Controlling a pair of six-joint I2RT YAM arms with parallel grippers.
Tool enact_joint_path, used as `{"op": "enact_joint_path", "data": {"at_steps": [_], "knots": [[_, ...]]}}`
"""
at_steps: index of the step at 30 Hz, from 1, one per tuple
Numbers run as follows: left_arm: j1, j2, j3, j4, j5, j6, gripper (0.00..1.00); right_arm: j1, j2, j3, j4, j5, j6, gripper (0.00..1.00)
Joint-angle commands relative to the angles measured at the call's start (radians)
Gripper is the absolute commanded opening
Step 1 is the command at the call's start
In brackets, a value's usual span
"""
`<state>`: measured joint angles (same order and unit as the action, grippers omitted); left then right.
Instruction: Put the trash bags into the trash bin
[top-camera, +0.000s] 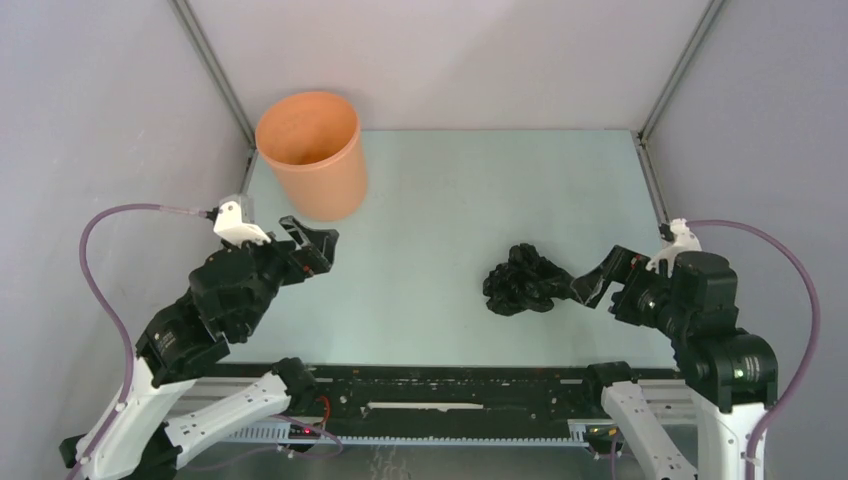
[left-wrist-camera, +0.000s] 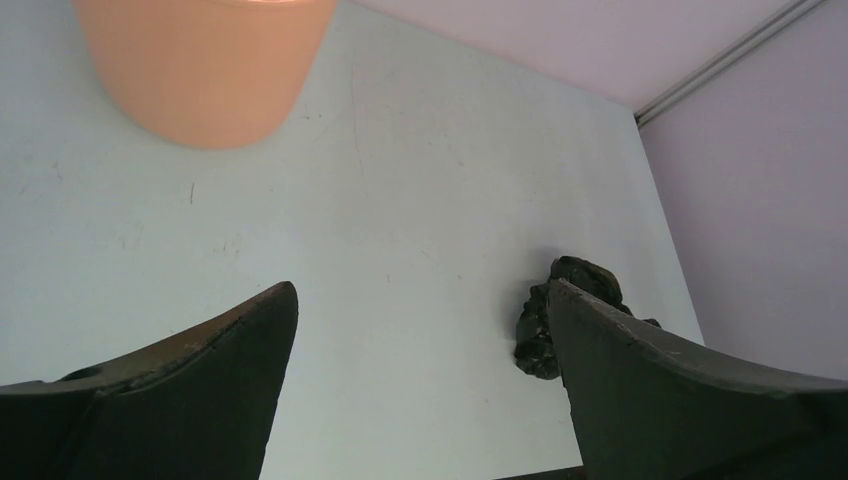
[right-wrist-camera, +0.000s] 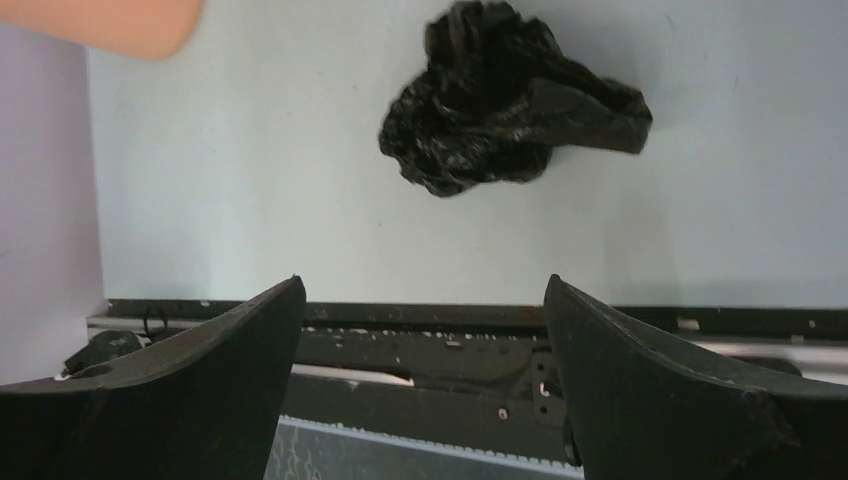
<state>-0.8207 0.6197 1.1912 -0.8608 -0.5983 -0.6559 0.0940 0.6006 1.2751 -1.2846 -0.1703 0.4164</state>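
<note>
- The trash bag (top-camera: 522, 280) lies crumpled into a glossy black wad on the counter (top-camera: 440, 190), right of the middle. No part of it is in the trash bin (top-camera: 312, 150).
- The trash bin stands upright at the far left corner, well apart from the bag. From above, what shows of its inside looks empty.
- The right pincer (top-camera: 592, 284) hovers high above the counter, just beside the bag's right edge, with its fingers spread wide and holding nothing. Its wrist view shows the bag ahead of the fingers, not between them.
- The left pincer (top-camera: 318, 243) hovers near the bin's near side, equally wide open and empty.
- By my reading, the task is at its very beginning: the grasp, the carry across the counter and the drop into the bin are all left to do.
</note>
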Motion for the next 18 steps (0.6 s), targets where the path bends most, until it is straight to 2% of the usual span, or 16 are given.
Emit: {"op": "enact_joint_path", "data": {"at_steps": [1, 4, 7, 13, 16, 18], "knots": [[-0.004, 0.011, 0.018, 0.001, 0.019, -0.042, 1.0, 0.006, 0.093, -0.064, -0.057, 0.013, 0.002, 1.0], [-0.004, 0.041, 0.02, 0.002, 0.047, -0.042, 1.0, 0.002, 0.139, -0.127, -0.045, -0.038, 0.014, 1.0], [-0.003, 0.069, 0.022, -0.001, 0.079, -0.039, 1.0, -0.02, 0.12, -0.202, 0.017, -0.099, 0.051, 1.0], [-0.002, 0.127, 0.019, -0.003, 0.157, -0.038, 1.0, -0.129, 0.1, -0.351, 0.081, -0.216, 0.058, 0.99], [-0.003, 0.16, 0.001, 0.017, 0.241, -0.042, 1.0, -0.132, 0.099, -0.437, 0.169, -0.363, 0.095, 1.0], [-0.002, 0.189, -0.007, 0.023, 0.291, -0.045, 1.0, -0.138, 0.111, -0.494, 0.24, -0.343, 0.134, 1.0]]}}
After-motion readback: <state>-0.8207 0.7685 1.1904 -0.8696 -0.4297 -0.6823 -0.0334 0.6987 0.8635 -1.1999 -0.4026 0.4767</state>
